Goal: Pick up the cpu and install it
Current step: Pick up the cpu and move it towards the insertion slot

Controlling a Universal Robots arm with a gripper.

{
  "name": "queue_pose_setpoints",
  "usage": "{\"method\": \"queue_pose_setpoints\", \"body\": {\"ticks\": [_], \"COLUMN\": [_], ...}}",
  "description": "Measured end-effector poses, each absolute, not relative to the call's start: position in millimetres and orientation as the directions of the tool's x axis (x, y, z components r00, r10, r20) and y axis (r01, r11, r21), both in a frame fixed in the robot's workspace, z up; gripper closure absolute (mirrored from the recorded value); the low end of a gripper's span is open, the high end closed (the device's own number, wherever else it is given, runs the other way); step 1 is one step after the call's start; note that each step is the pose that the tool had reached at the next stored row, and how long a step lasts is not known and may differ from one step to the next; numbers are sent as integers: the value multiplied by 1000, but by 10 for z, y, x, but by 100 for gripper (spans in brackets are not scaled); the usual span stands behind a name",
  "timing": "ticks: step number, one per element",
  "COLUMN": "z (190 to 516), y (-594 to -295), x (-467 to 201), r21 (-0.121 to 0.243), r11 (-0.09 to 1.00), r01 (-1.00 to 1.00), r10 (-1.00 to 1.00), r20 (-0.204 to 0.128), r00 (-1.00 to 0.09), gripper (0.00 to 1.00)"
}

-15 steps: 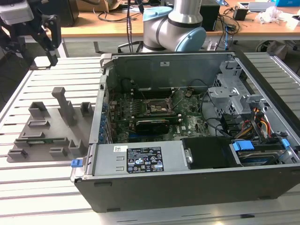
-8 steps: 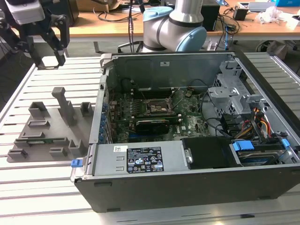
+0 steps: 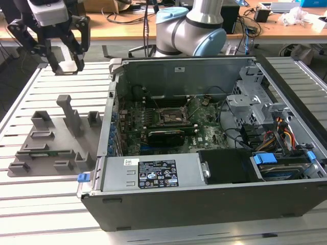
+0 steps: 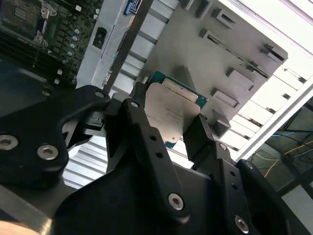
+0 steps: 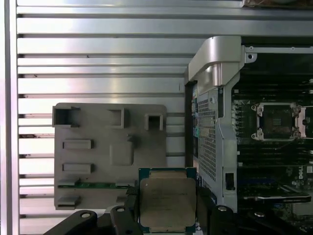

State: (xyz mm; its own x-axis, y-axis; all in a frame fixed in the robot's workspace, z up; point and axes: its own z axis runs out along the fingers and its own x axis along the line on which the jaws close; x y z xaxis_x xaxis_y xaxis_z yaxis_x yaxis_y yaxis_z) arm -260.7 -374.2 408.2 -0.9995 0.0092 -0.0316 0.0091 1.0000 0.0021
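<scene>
cpu (image 5: 167, 200): is being held off the surface, clamped by two opposite edges, with its silvery-grey metal top and thin green rim being presented to both wrist views.
Gripper (image 3: 64, 60): is being seen in the exterior view, raised above the slatted table (image 3: 51, 204), to the exterior view's left of the computer case (image 3: 204, 199) and beyond the holder tray (image 3: 46, 148).
Fingers (image 4: 146, 132): are being kept closed on the chip, one black finger being pressed against each side; firm contact is being shown in the second wrist view.
Chip in exterior view: a pale grey piece is being noted between the fingertips; it is probably the chip, but this cannot be confirmed from that angle.
Position of chip: in the first wrist view it is being seen over the edge of the grey tray, just beside the case's side wall, well apart from the socket.
Holder tray: is being seen lying flat on the table beside the case, its upright blocks and recesses being shown.
Socket (image 5: 275, 121): is being seen on the motherboard inside the open case, its dark centre being left exposed within a metal frame.
Expansion card (image 3: 166, 137): is being seen seated on the board, just beside the socket.
Arm (image 3: 196, 30): its grey and blue joint is being seen behind the case.
</scene>
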Motion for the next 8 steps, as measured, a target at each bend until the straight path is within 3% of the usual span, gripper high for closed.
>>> {"method": "queue_pose_setpoints", "body": {"ticks": [8], "z": [4081], "y": [-3742], "x": [-2341], "r21": [2], "r11": [1000], "r01": [9], "r10": [9], "r20": [-31], "r00": [-999], "gripper": [45]}}
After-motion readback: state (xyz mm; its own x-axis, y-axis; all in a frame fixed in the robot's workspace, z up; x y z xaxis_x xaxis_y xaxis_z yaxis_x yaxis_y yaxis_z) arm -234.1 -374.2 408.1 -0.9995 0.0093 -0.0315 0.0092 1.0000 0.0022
